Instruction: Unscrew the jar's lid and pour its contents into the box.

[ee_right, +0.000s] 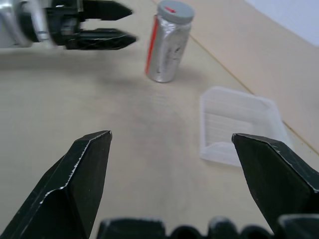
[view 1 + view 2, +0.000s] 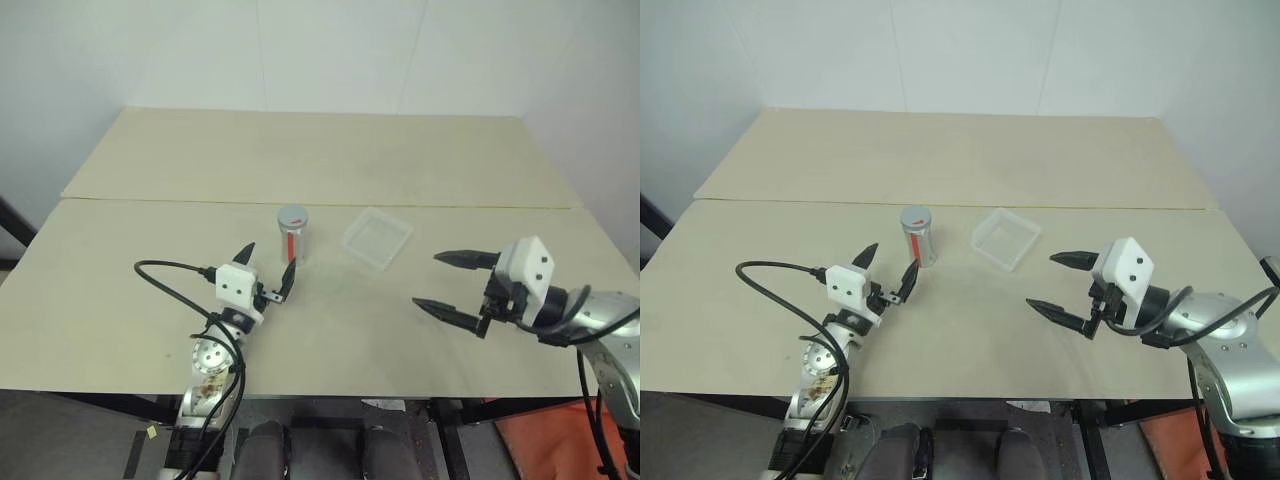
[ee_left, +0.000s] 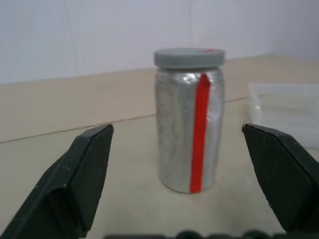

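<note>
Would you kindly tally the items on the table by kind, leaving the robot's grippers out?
Jar, silvery with a red stripe, upright: 1
Lid, grey, on the jar: 1
Box, clear plastic, apart from the jar: 1
Total: 3

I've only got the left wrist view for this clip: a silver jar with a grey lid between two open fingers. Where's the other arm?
Observer: The right gripper is open over the table, on the far side of the box from the jar.
Operator: Is the box clear of the jar?
Observer: Yes, there is bare table between them.
Operator: Is the left gripper around the jar?
Observer: No. The left gripper sits short of it, with the lid on.
</note>
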`<state>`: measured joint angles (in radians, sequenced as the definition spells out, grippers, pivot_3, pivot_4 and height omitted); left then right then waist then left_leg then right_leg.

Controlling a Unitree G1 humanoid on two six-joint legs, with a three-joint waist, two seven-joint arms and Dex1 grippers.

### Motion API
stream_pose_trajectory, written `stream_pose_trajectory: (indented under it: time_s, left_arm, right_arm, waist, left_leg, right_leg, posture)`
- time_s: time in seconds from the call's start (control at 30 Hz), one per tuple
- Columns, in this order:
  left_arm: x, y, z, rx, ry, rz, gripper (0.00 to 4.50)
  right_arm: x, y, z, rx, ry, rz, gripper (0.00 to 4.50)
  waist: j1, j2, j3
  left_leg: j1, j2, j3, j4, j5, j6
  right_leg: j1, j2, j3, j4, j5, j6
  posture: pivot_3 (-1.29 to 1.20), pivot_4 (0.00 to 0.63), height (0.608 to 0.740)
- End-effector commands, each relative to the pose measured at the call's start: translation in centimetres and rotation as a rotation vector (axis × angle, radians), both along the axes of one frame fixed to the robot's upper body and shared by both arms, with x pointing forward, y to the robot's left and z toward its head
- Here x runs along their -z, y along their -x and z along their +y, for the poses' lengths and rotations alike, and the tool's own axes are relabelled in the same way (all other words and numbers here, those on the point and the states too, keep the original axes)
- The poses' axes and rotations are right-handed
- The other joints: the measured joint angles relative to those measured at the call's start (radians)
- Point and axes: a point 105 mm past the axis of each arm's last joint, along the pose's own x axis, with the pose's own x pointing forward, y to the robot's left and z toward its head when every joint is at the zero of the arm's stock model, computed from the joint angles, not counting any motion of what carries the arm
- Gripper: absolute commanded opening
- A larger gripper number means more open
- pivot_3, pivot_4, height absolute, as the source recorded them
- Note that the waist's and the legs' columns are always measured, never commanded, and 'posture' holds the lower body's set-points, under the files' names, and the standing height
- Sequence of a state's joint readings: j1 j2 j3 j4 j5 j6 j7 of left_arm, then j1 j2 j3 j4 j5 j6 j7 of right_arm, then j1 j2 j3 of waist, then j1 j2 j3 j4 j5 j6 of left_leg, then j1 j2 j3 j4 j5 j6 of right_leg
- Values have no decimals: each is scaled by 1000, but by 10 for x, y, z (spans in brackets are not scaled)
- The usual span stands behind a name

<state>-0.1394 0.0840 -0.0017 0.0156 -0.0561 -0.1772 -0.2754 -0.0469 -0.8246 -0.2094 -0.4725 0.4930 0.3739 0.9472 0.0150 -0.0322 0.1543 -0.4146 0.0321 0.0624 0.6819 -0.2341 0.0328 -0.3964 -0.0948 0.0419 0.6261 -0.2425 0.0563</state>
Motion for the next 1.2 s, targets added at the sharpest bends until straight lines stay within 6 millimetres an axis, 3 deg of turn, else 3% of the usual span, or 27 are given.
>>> stream_pose_trajectory:
  time_s: [0.03,0.37,0.6,1.0,1.2]
  left_arm:
    - [-7,-2,-11,37,-11,-38,4480]
    - [-8,-27,-15,20,-35,-30,4480]
    - [-5,-34,-24,19,-19,-17,4480]
    - [-6,-51,-33,-103,-46,-51,4480]
    - [-7,-50,-44,-130,-27,-91,4480]
  right_arm:
    - [-9,10,1,-23,15,-41,4500]
    - [-7,15,-1,17,24,-37,4500]
    - [-8,13,-23,112,73,-50,4500]
    - [-7,15,-26,132,87,-60,4500]
    - [-7,15,-28,137,115,-68,4500]
  waist:
    - [-3,0,0]
    - [-3,0,0]
    - [-3,0,0]
    - [-2,-1,0]
    - [-3,-1,0]
  left_leg:
    - [0,0,0,0,0,0]
    - [0,0,0,0,0,0]
    - [0,0,0,0,0,0]
    - [0,-1,-1,0,0,0]
    - [0,-1,-1,0,0,0]
  right_leg:
    - [0,0,0,0,0,0]
    - [0,1,0,0,0,0]
    - [0,0,0,-1,0,0]
    - [0,1,0,-1,0,1]
    - [0,0,0,-1,0,1]
  posture:
    - [0,150,740]
    - [0,150,740]
    - [0,150,740]
    - [0,150,740]
    - [0,150,740]
